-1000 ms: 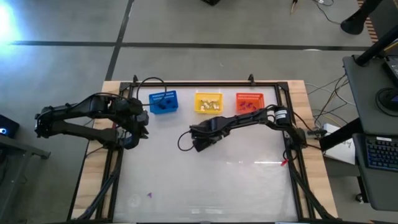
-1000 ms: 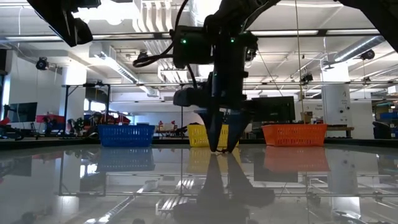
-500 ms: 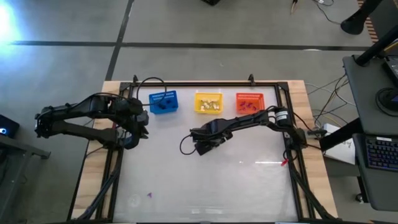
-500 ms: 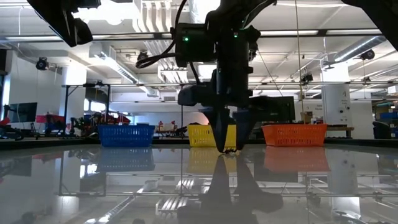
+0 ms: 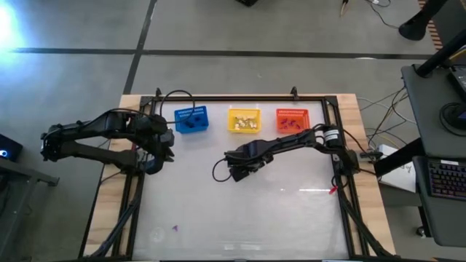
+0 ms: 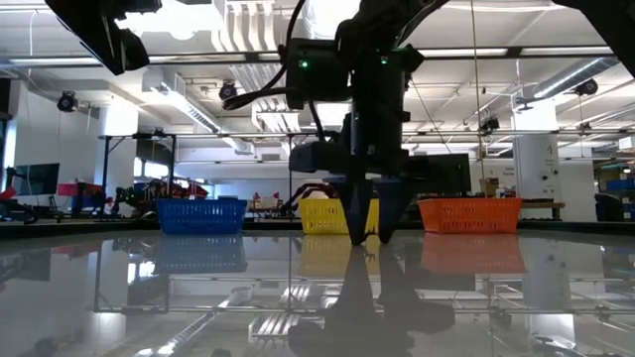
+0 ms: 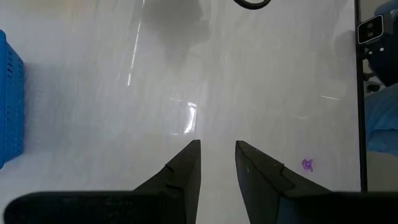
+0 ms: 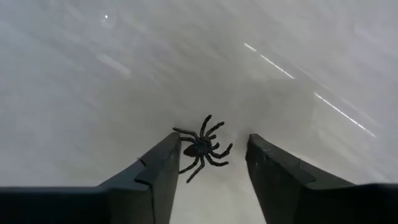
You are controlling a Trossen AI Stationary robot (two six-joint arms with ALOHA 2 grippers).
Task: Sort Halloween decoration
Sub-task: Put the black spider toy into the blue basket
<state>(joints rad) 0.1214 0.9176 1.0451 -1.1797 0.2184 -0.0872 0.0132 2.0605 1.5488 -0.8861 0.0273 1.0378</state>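
A black spider, one of the Halloween decoration pieces, lies flat on the glossy white table. My right gripper points straight down over the table's middle, open, one finger on each side of the spider and its fingertips close to the tabletop. Whether a leg brushes a finger I cannot tell. My left gripper hangs raised over the table's left side, open and empty. A tiny purple piece lies near the front left corner; the left wrist view shows this purple piece too.
Three small baskets stand in a row along the far edge: blue, yellow with pale pieces in it, and orange with dark pieces. A black frame borders the table. A black cable loop hangs beside my right gripper.
My right gripper has edged a little sideways over the table's middle, still pointing down, with its fingertips just above the tabletop.
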